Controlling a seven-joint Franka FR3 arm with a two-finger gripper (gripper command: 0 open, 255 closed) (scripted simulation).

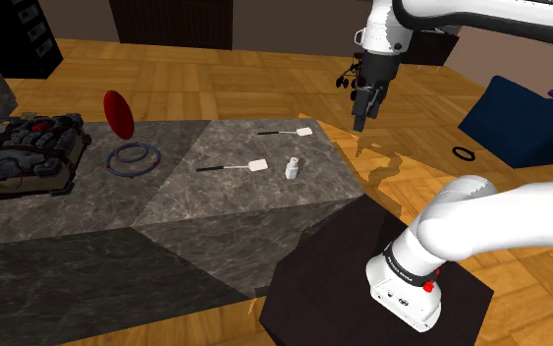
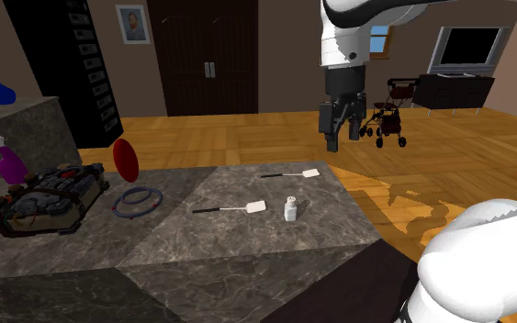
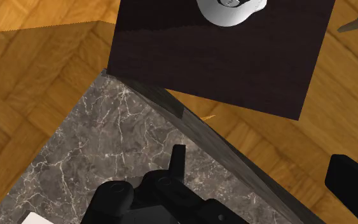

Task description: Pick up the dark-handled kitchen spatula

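Plainly, the approach step is in hand. The gripper [image 1: 360, 122] is held high in the air, its two black fingers set apart with nothing between them, above the edge of the counter [image 1: 215, 211] at the shoulder view's right. No grasp has been made.

Below it, toward the shoulder view's left, the far spatula [image 1: 289, 132] is laid flat on the dark marbled top. Its pale blade is turned toward the gripper and its thin dark handle away from it. A near spatula [image 1: 233, 167] of the same look is laid closer to the stand [image 1: 362, 285], with a small white bottle [image 1: 292, 169] just beside its blade. Which of the two is meant cannot be told from the task sentence.

For the next move, the gripper would need to be carried across and brought down over the chosen handle. The fingers would then be turned to straddle it. Because the handle lies thin and flat, a descent nearly to the surface is judged to be required before closing.
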